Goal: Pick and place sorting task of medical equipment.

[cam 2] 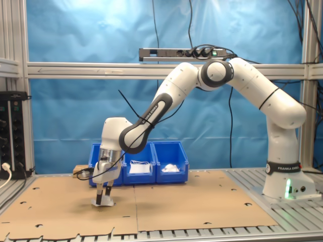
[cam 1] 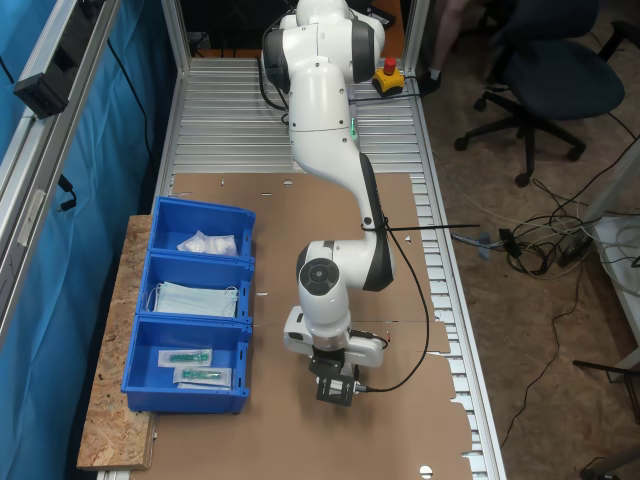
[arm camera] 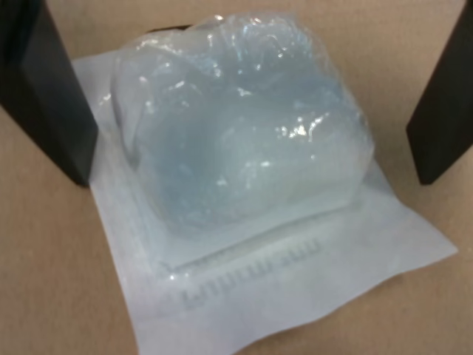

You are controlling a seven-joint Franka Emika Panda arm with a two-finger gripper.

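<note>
The end effector stands open astride the white packet on the table, gripping nothing; next, close and lift.

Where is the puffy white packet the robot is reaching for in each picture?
First exterior view: the white packet is under the gripper, low in the picture, hidden by it.
Second exterior view: the white packet lies on the cardboard, low at the second exterior view's left, between the fingers.
Wrist view: the white packet sits mid-picture.
Shared landmark: the gripper's black fingers, one each side.
</note>
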